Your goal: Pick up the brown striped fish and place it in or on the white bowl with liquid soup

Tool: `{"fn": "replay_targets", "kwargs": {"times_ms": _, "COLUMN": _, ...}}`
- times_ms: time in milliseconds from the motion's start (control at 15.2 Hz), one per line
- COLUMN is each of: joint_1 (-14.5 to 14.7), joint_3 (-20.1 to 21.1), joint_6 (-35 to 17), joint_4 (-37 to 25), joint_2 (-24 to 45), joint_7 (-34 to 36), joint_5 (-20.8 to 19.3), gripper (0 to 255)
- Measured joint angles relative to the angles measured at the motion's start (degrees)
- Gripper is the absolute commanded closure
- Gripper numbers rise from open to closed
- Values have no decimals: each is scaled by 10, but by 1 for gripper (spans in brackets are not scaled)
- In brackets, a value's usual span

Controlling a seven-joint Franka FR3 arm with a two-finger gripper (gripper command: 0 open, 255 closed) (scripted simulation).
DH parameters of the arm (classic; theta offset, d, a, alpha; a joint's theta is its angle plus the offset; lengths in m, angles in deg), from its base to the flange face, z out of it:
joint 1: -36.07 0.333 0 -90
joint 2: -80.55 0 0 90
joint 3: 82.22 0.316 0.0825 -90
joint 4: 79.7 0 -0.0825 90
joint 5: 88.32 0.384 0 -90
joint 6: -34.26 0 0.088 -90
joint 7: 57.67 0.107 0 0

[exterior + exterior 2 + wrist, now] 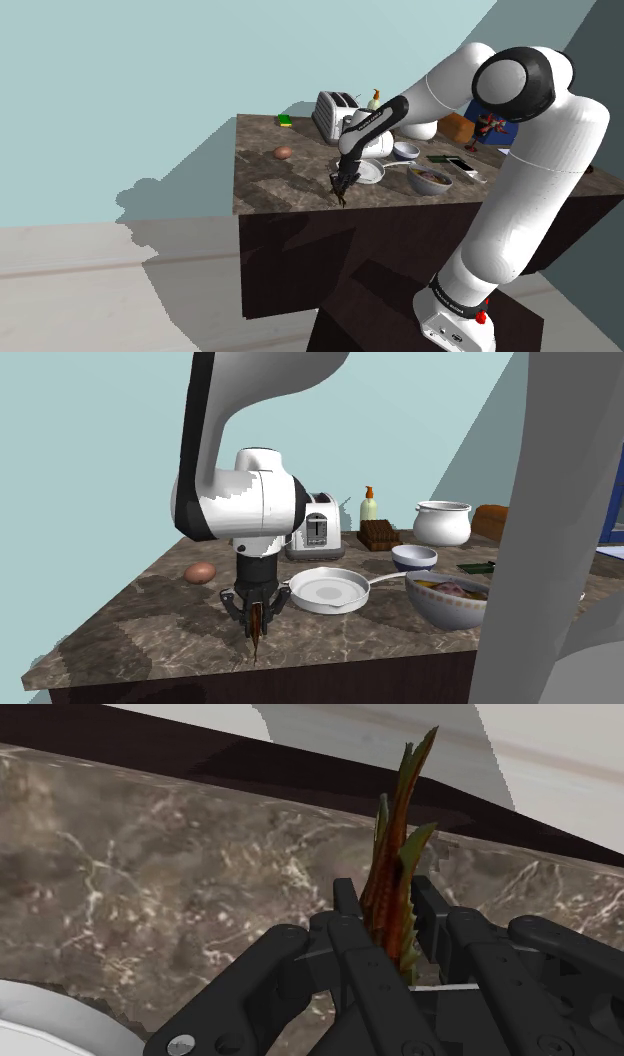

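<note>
Marble counter (150, 632) is stretching under the arm. Black gripper (257, 614) is squeezing the brown striped fish (392, 884) between its fingers, just beside the white pan (328, 590). Soup bowl (448, 604) is sitting at the pan's other side.

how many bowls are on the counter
2. A small bowl sits behind the handle of the frying pan; a larger bowl holding food sits right of the pan in the second exterior view. The arm may hide more.
</note>
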Motion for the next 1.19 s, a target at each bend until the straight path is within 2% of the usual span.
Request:
{"fn": "replay_targets", "kwargs": {"times_ms": 528, "joint_1": 0, "joint_3": 0, "joint_6": 3, "joint_4": -1, "joint_2": -3, "joint_7": 1, "joint_5": -2, "gripper": 255}}
{"fn": "replay_targets", "kwargs": {"times_ms": 1188, "joint_1": 2, "joint_3": -6, "joint_6": 76, "joint_4": -12, "joint_2": -67, "joint_7": 27, "joint_5": -33, "gripper": 255}}
